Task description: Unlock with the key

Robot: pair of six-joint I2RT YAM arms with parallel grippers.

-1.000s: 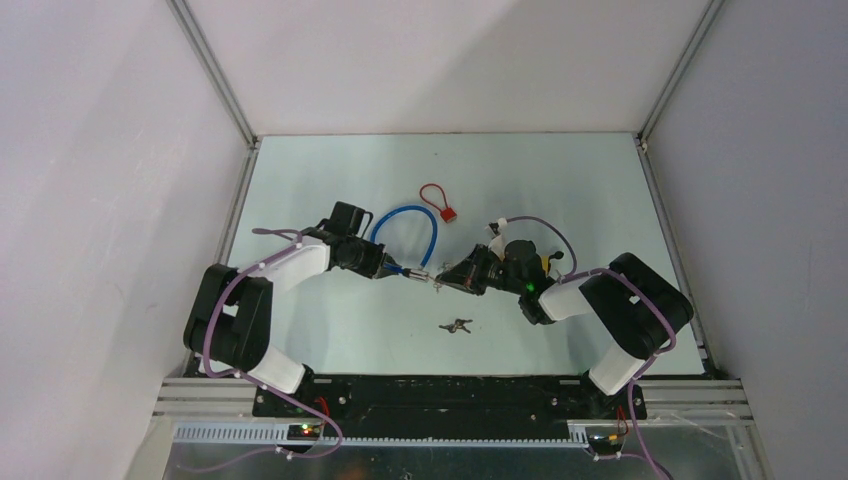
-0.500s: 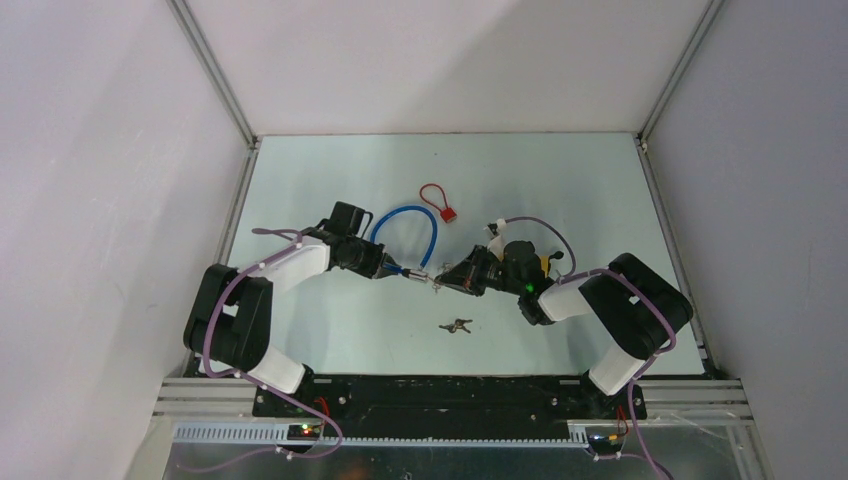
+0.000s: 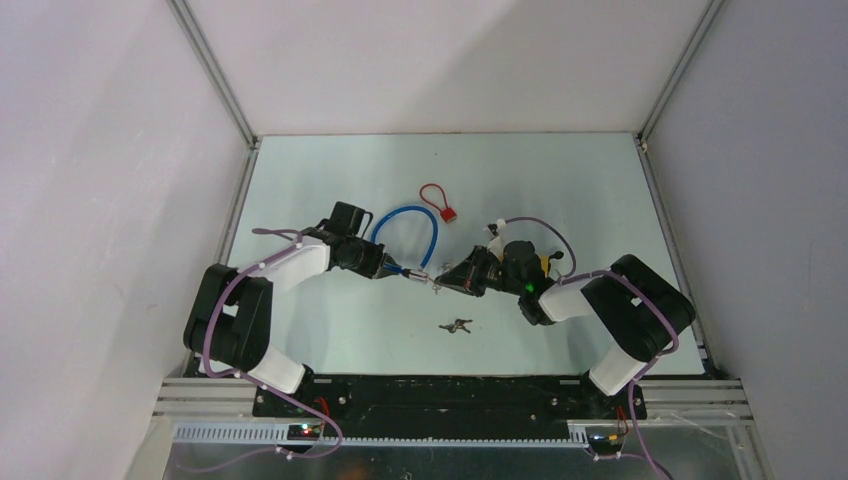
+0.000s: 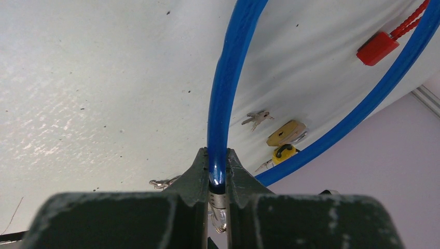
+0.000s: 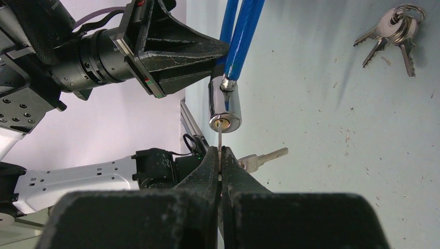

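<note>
A blue cable lock [image 3: 405, 225] loops over the table. My left gripper [image 3: 392, 268] is shut on the blue cable [image 4: 222, 114] just above its silver lock cylinder [image 5: 225, 107]. My right gripper [image 3: 447, 280] is shut on a thin key [image 5: 220, 139], held edge-on. The key's tip touches the keyhole in the cylinder's face. A second key [image 5: 262, 157] hangs beside my right fingers [image 5: 206, 168]. The two grippers face each other at mid table.
A spare bunch of keys [image 3: 456, 325] lies on the table in front of the grippers, also in the right wrist view [image 5: 395, 31]. A small red cable lock [image 3: 438, 203] lies behind the blue loop. A brass padlock [image 4: 286, 133] and a yellow one [image 4: 284, 152] lie by the right arm.
</note>
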